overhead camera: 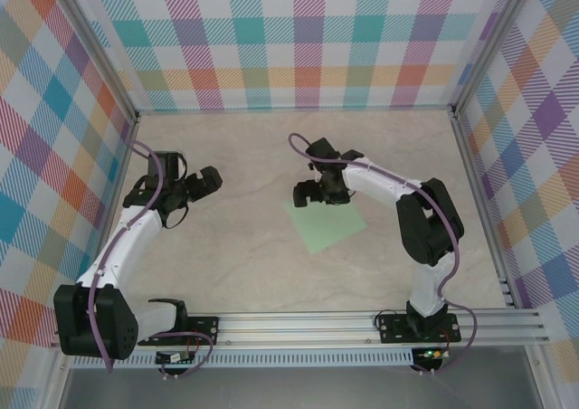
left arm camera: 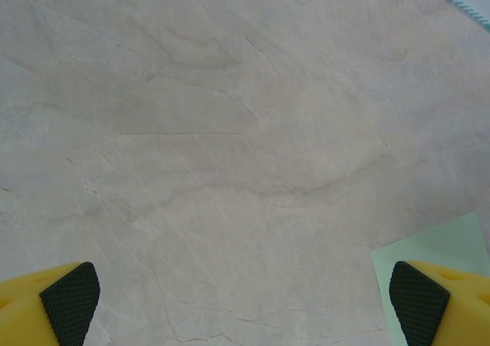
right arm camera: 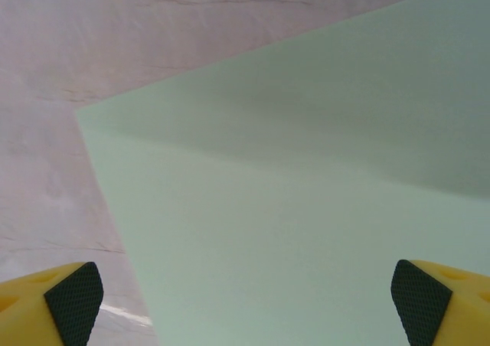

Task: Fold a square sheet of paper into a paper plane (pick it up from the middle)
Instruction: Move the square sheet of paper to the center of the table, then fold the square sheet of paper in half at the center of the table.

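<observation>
Walls: we see checked panels in many colours (overhead camera: pixel 271 38) standing beyond the two grippers and to both of their sides.
Table: its pale marbled top (overhead camera: pixel 226 264) lies under both grippers.
Rail: a metal rail (overhead camera: pixel 308 323) runs behind the grippers at the near edge, and both arm bases sit on it.
Right arm: the right arm (overhead camera: pixel 425 219), white and black, bends inward from its base.
Left arm: the left arm (overhead camera: pixel 122 242) leans outward and forward.
Square sheet of paper: the square sheet of paper (overhead camera: pixel 327 226) is pale mint-green and lies flat on the table. It sits directly below the right gripper and well apart from the left gripper, on that gripper's right. In the left wrist view we see one corner (left arm camera: pixel 436 246) just beside the right finger.
Right gripper: the right gripper (right arm camera: pixel 245 304) has its jaws spread wide with nothing between them. One finger is above the sheet (right arm camera: pixel 306 208), the other above bare table just beside the sheet's edge. It does not touch the paper.
Left gripper: the left gripper (left arm camera: pixel 245 304) is also spread wide, grasps nothing, and is above bare table.
Pads: the black textured pads (right arm camera: pixel 73 300) sit on yellow fingers.
</observation>
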### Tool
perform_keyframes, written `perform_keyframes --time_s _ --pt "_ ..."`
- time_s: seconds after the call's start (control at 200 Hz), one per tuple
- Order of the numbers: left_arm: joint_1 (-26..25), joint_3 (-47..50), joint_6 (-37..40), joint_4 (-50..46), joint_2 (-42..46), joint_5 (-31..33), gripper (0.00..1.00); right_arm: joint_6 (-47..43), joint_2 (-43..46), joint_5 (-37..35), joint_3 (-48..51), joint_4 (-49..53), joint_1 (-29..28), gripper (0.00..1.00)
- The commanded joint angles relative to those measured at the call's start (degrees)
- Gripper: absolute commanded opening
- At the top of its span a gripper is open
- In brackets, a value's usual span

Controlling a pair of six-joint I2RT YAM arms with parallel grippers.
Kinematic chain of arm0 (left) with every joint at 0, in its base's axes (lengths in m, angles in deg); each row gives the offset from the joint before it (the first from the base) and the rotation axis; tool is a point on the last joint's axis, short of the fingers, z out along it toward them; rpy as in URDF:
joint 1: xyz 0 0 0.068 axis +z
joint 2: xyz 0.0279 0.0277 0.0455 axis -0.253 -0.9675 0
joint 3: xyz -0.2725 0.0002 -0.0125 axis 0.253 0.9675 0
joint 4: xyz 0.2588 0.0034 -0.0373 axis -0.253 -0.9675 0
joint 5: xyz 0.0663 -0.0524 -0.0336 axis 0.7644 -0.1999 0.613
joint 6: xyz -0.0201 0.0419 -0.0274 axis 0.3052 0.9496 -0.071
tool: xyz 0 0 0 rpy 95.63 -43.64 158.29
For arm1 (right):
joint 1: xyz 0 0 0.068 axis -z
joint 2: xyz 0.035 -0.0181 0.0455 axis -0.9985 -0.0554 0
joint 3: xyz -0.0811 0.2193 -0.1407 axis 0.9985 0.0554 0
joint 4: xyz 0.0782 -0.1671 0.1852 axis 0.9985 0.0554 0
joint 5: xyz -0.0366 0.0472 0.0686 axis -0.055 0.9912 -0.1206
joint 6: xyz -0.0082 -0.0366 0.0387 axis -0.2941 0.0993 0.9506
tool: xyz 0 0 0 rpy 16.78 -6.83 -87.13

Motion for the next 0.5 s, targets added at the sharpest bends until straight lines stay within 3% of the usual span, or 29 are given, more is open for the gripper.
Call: perform_keyframes --time_s 0.0,0.495 --pt "0.19 -1.37 -0.47 -0.96 -0.28 -0.96 1.0 -9.55 -0.75 -0.14 -1.81 5.39 0.51 1.0" --pt "0.17 -0.88 0.16 -0.48 -0.63 -0.75 1.0 -9.79 -9.97 -2.16 -10.2 12.97 0.46 1.0"
